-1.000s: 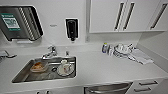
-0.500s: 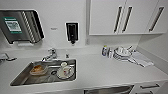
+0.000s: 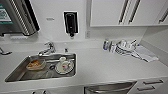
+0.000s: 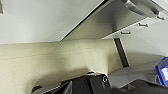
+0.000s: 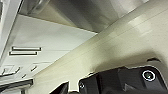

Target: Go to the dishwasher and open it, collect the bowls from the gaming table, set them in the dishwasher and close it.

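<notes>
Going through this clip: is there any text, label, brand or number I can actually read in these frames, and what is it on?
No text can be read in these frames.
Green and white sign on the paper towel dispenser: print is there, too blurred to read.
Small plate on the wall beside the soap dispenser: too blurred to read.
Bottle on the counter: label colours show, no words legible.
Dishwasher front: no marking visible.

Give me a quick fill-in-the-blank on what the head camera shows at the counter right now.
1. The plate and the orange-filled bowl sit inside the steel ____.
2. The black soap dispenser is mounted on the ____ above the counter.
3. The stack of dishes stands on the counter, to the ____ of the sink.
4. The dishwasher, at the bottom edge below the counter, has a ____ steel front.

Missing words: sink; wall; right; brushed
</notes>
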Motion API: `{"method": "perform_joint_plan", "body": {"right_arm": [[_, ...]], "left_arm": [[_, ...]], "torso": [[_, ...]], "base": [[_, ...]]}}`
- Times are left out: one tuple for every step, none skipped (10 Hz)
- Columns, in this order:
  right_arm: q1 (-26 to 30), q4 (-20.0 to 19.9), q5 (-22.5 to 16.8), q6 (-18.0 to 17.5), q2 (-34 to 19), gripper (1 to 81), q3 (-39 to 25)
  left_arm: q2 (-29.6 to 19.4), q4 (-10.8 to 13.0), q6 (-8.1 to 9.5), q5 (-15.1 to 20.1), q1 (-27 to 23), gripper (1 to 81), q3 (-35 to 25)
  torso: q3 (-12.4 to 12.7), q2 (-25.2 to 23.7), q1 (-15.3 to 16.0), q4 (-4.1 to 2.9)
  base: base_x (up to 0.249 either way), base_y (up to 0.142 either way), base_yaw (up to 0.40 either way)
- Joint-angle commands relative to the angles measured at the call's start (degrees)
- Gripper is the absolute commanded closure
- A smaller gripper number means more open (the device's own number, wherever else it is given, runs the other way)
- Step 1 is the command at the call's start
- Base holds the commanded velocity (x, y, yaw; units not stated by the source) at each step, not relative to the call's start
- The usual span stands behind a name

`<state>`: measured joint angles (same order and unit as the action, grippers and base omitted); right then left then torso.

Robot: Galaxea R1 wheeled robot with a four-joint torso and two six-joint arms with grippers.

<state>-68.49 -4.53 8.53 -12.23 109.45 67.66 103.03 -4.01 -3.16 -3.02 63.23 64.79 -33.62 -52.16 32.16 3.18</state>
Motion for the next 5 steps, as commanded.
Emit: {"method": "perform_joint_plan", "body": {"right_arm": [[6.81,0.14,-2.38,-4.81,-6.49,1.0,-4.82],[8.65,-0.04,-2.47,-6.14,-7.37,1.0,-5.79],[10.15,-0.04,-2.56,-7.8,-8.68,1.0,-7.19],[11.47,-0.04,-2.56,-9.03,-9.73,1.0,-8.07],[13.06,-0.04,-2.73,-10.61,-10.97,1.0,-9.21]], "left_arm": [[-3.35,0.67,-0.09,2.32,-3.59,1.0,-1.42],[-3.35,0.58,-0.09,2.23,-4.2,1.0,-1.42],[-3.53,-0.12,-0.01,2.5,-5.7,1.0,-1.86],[-3.62,-0.2,-0.01,4.06,-7.11,1.0,-2.73],[-3.44,-0.21,0.08,6.87,-9.04,1.0,-3.26]], "torso": [[0.02,-5.71,3.67,0.0],[-0.36,-6.85,4.45,0.0],[-0.88,-8.42,5.42,0.0],[-1.07,-10.45,6.71,0.0],[-1.09,-12.53,8.0,0.0]], "base": [[0.0,0.0,0.0],[0.0,0.0,0.0],[0.0,0.0,0.0],[0.0,0.0,0.0],[0.0,0.0,0.0]]}}
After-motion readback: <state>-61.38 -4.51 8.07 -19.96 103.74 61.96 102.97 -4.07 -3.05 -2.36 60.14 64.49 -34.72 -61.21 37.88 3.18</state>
